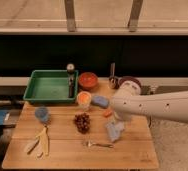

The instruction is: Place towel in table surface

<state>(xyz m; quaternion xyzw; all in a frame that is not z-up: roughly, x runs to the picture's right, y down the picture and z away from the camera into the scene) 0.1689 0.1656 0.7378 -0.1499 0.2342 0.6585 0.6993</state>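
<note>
The towel [114,131] is a small pale blue-grey cloth on the right half of the wooden table [62,155], just above a fork [98,144]. My gripper [118,119] is at the end of the white arm [162,106] that reaches in from the right. It hangs directly over the towel, well clear of it. The arm's bulk hides most of the gripper.
A green tray [39,86] with a dark upright tool [70,80] stands at the back left. Around it are a red bowl [88,80], an orange cup [84,100], a blue sponge [100,101], grapes [81,122], a blue cup [42,115], a banana [41,142] and a purple bowl [129,81].
</note>
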